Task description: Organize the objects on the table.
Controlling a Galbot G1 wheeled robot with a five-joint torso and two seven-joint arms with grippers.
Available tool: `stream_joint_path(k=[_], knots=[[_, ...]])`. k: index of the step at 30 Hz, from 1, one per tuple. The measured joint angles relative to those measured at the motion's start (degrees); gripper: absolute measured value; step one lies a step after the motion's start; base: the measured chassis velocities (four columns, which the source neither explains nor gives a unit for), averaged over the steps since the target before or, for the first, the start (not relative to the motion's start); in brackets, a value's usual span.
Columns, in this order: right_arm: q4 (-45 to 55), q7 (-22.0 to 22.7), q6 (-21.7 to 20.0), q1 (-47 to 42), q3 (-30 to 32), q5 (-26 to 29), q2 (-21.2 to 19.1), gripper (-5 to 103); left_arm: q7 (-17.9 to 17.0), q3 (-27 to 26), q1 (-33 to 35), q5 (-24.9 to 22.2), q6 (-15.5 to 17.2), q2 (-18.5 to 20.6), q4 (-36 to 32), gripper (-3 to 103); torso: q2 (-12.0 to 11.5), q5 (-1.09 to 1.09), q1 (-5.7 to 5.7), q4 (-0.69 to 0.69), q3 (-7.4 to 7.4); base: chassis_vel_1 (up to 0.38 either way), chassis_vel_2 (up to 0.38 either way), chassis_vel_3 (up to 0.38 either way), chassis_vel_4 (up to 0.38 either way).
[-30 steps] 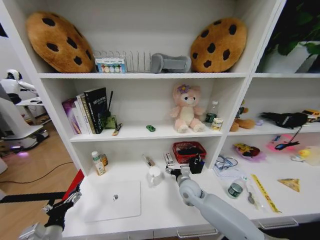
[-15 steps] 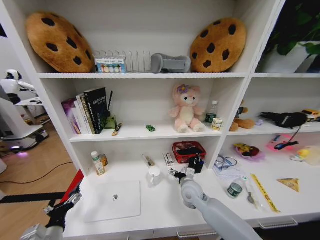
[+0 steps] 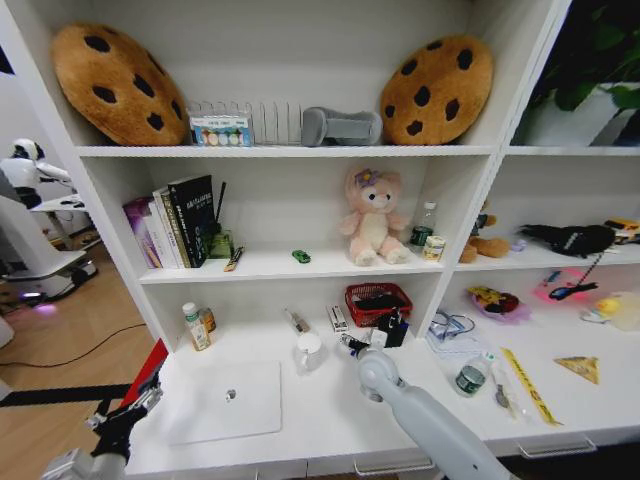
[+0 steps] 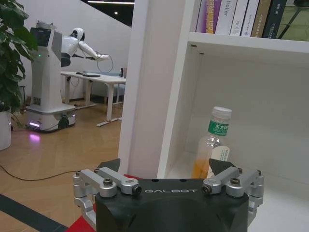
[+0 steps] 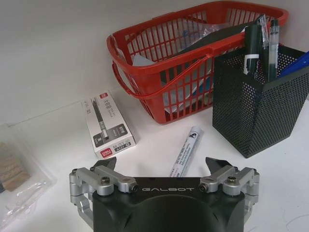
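Note:
My right gripper hovers open low over the white table, just short of a black mesh pen holder with black and blue pens. A white marker lies on the table between its fingers. A red basket and a small pen box sit just beyond. The silver laptop lies shut at the left front. A green-labelled clear bottle, yellow ruler and yellow triangle lie to the right. My left gripper waits open off the table's left end.
A white mug stands left of my right gripper. A drink bottle stands at the back left. A clear plastic packet lies beside the right gripper. Books, a plush toy and a tiny green car occupy the shelf above.
My right arm has pushed a little farther back toward the pen holder and basket. The left arm has stayed where it was.

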Motion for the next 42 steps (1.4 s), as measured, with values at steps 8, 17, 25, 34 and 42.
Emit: stream_joint_path(k=[8, 17, 25, 34, 42], knots=[[-2.5, 1.2, 0.0, 1.0, 0.0, 1.1, 2.5, 100, 0.1, 0.1, -0.1, -0.1, -0.3, 0.0, 0.9, 100, 0.0, 0.0, 0.0, 0.01, 0.0, 0.0, 0.0, 0.0, 0.0], [-3.5, 3.1, 0.4, 0.1, 2.2, 1.3, 5.0, 100, 0.2, -0.1, -0.1, -0.6, -0.6, 0.5, 1.5, 100, 0.0, 0.0, 0.0, 0.01, 0.0, 0.0, 0.0, 0.0, 0.0], [-5.0, 3.1, 0.7, -0.3, 4.2, 0.9, 4.4, 100, 0.2, 0.6, -0.6, -0.4, -0.6, 0.7, 1.6, 100, 0.0, -0.01, 0.0, 0.01, -0.02, 0.0, 0.0, 0.0, 0.0], [-6.7, 2.6, 0.9, 0.7, 3.3, 0.3, 2.6, 74, 0.1, 1.0, -0.8, -0.1, -0.4, 0.8, 1.5, 100, 0.0, -0.02, -0.01, -0.02, -0.01, 0.0, 0.0, 0.0, 0.0], [-5.0, 3.5, 0.9, -0.1, 2.2, 0.3, 2.8, 41, 0.1, 0.7, -0.4, 0.0, -0.5, 0.6, 1.2, 100, 0.0, -0.01, 0.0, 0.01, -0.01, 0.0, 0.0, 0.0, 0.0]])
